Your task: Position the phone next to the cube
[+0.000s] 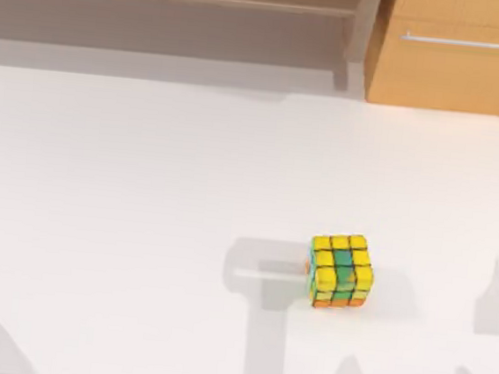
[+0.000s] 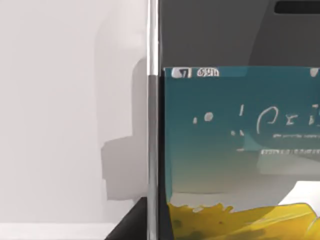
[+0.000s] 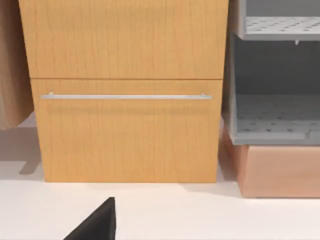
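Close before the left wrist camera stands the phone (image 2: 235, 130). We see its silvery edge as a straight bright strip, its dark bezel, and a lit screen that is teal with pale marks and yellow at one end. A dark wedge (image 2: 125, 226) pokes in at the foot of that edge. We cannot tell whether the left gripper is apart, together or clamped on the phone. Past the phone's edge lies the white table (image 2: 55, 125), with a grey shadow on it.

From above, the cube (image 1: 340, 271) sits on the table (image 1: 143, 186) at about four o'clock from its centre. Its top face is mostly yellow with green tiles in the middle, and orange shows along its lower rim. A broad grey shadow falls on the table just at the cube's nine o'clock. How near the phone is to the cube we cannot tell.

From the right wrist we see a dark wedge (image 3: 97, 224) over the table, and we cannot tell the right gripper's state. Beyond the wedge stands a wooden cabinet (image 3: 125, 135) with a bar handle (image 3: 125, 96), and a grey shelf unit (image 3: 275, 115) stands beside it. From above, this cabinet (image 1: 455, 74) stands at the table's one o'clock.
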Robot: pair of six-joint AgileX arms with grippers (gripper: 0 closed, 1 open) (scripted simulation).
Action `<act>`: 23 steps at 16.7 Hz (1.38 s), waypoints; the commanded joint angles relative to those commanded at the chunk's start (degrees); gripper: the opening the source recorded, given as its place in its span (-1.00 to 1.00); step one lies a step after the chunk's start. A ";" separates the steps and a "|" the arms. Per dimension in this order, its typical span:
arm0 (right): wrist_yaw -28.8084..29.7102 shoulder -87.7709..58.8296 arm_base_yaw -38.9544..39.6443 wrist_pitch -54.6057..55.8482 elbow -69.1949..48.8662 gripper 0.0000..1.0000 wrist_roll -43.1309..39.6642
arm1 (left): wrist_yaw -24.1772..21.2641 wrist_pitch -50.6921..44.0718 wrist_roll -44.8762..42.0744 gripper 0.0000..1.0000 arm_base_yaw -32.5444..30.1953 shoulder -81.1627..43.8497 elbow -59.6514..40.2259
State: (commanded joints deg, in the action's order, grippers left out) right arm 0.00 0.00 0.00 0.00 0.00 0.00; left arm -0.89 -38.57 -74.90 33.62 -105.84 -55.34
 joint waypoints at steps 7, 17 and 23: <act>0.00 0.00 0.00 0.00 0.00 1.00 0.00 | 0.00 0.00 0.00 -1.00 0.00 0.00 0.00; 0.00 0.00 0.00 0.00 0.00 1.00 0.00 | -0.43 -6.23 0.62 -1.00 -0.14 3.65 -2.34; 0.00 0.00 0.00 0.00 0.00 1.00 0.00 | -0.35 -6.94 1.12 -1.00 -0.60 4.48 -3.21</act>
State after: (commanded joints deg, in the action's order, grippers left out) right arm 0.00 0.00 0.00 0.00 0.00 0.00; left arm -1.25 -45.51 -73.78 33.01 -101.36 -58.54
